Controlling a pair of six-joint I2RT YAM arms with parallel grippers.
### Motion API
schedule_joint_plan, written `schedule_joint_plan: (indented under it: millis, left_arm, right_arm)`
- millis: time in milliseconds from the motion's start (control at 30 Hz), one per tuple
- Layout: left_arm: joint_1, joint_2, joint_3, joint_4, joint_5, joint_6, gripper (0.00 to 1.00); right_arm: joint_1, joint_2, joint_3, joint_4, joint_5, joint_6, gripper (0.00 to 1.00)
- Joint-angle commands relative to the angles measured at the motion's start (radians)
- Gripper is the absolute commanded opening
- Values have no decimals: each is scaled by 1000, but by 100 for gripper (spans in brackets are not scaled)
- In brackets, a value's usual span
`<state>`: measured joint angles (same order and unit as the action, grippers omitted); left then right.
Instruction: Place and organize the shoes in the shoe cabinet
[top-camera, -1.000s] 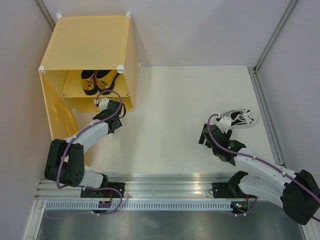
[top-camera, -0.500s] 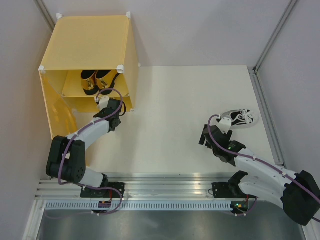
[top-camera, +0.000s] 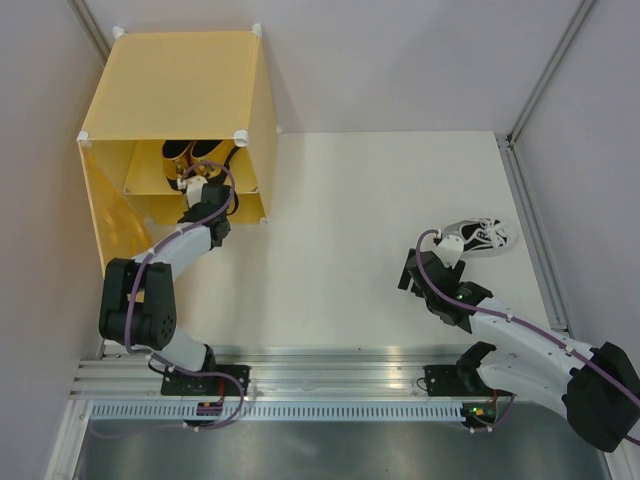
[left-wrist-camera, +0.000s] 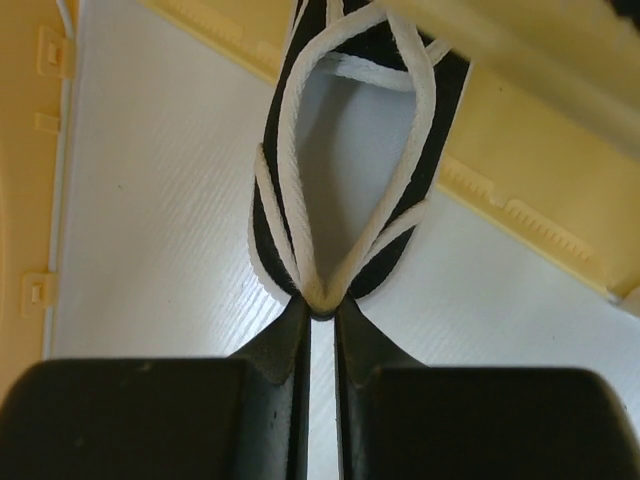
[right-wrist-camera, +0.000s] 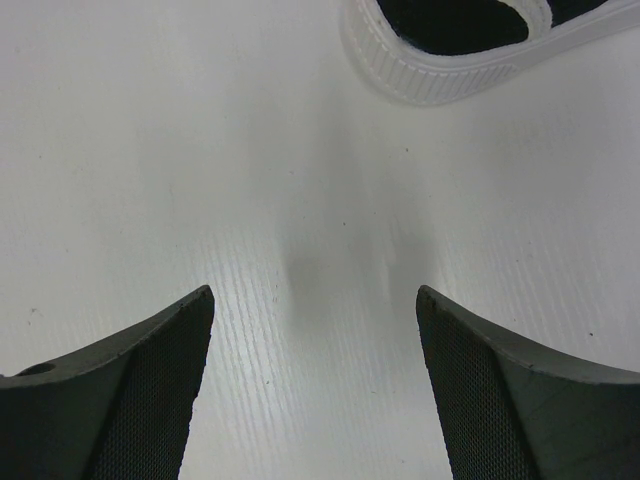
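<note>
Sneaker (left-wrist-camera: 340, 150) heel is now pinched by the left tool (left-wrist-camera: 322, 302), just closed at the cabinet (top-camera: 170, 90), likely for straightening. The right tool (right-wrist-camera: 313, 292) gapes empty near the other sneaker (top-camera: 482, 235).

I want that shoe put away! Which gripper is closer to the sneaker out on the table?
Right. The right gripper hovers just beside that sneaker; the left gripper is far off at the shoe cabinet, pinching the other sneaker.
</note>
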<state>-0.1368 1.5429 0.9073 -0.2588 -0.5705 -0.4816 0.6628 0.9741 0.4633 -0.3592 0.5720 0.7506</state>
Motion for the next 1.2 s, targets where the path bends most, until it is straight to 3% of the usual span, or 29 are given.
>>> schedule_joint_plan:
  millis: [0, 333, 633, 1167]
  left_arm:
    - [25, 25, 84, 131, -17, 58, 2]
    - [83, 57, 53, 289, 15, 201, 4]
    - [134, 51, 2, 435, 138, 371, 8]
    - [198, 102, 33, 500, 219, 433, 14]
  right_arm:
    - [-5, -14, -2, -4, 8, -8, 86]
    - [-3, -17, 3, -18, 19, -13, 86]
    - [-3, -11, 6, -9, 11, -20, 86]
    - [-5, -25, 1, -15, 8, -20, 86]
